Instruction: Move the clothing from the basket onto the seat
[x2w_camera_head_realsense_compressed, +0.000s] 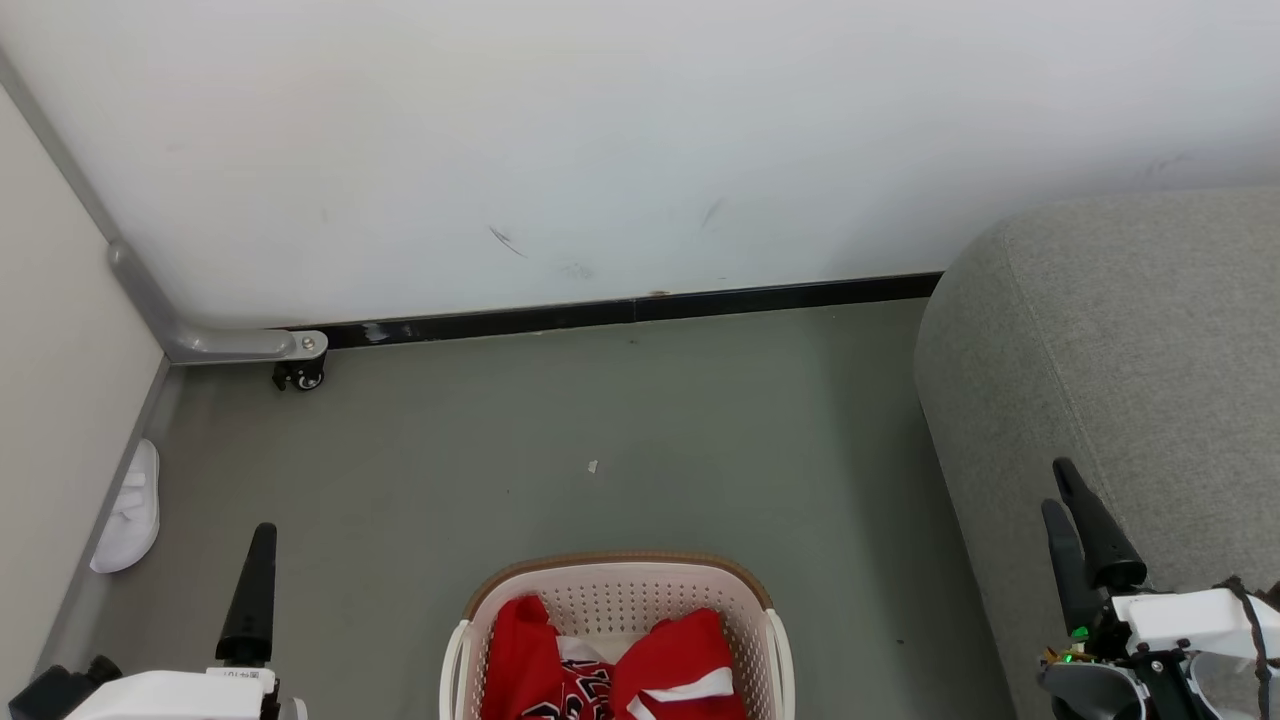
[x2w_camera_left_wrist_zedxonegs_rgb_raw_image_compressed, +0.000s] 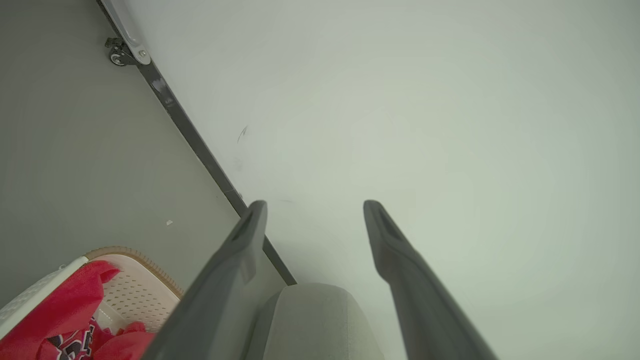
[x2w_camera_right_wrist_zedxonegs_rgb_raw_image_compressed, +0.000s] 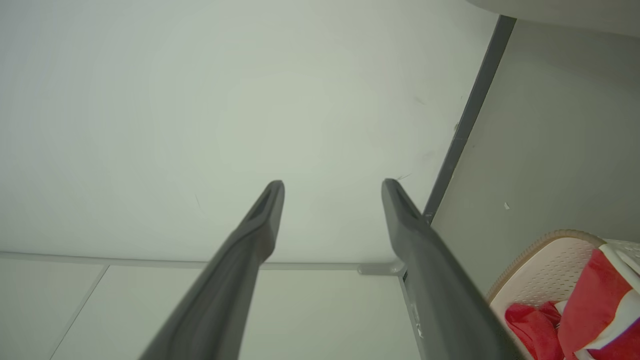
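The cream perforated basket (x2w_camera_head_realsense_compressed: 615, 572) with a brown rim stands on the floor at the bottom centre of the head view. Red clothing (x2w_camera_head_realsense_compressed: 680, 655) with white trim and black lettering lies bunched inside it. The grey seat (x2w_camera_head_realsense_compressed: 1120, 350) fills the right side, its rounded corner near the wall. My left gripper (x2w_camera_head_realsense_compressed: 264, 540) hangs left of the basket, open and holding nothing. My right gripper (x2w_camera_head_realsense_compressed: 1056, 486) hovers over the seat's front edge, also open and holding nothing. The left wrist view has open fingers (x2w_camera_left_wrist_zedxonegs_rgb_raw_image_compressed: 315, 207), basket (x2w_camera_left_wrist_zedxonegs_rgb_raw_image_compressed: 145, 262), clothing (x2w_camera_left_wrist_zedxonegs_rgb_raw_image_compressed: 65, 310) and seat (x2w_camera_left_wrist_zedxonegs_rgb_raw_image_compressed: 315, 320). In the right wrist view, open fingers (x2w_camera_right_wrist_zedxonegs_rgb_raw_image_compressed: 332, 185) point at the wall, with basket (x2w_camera_right_wrist_zedxonegs_rgb_raw_image_compressed: 545, 270) and clothing (x2w_camera_right_wrist_zedxonegs_rgb_raw_image_compressed: 595, 295) at lower right.
A white wall with a black baseboard (x2w_camera_head_realsense_compressed: 640, 310) closes the far side. A grey metal frame foot with a caster (x2w_camera_head_realsense_compressed: 300, 375) stands in the left corner. A white slipper (x2w_camera_head_realsense_compressed: 130, 510) lies by the left partition. A small scrap (x2w_camera_head_realsense_compressed: 592, 466) lies on the grey floor.
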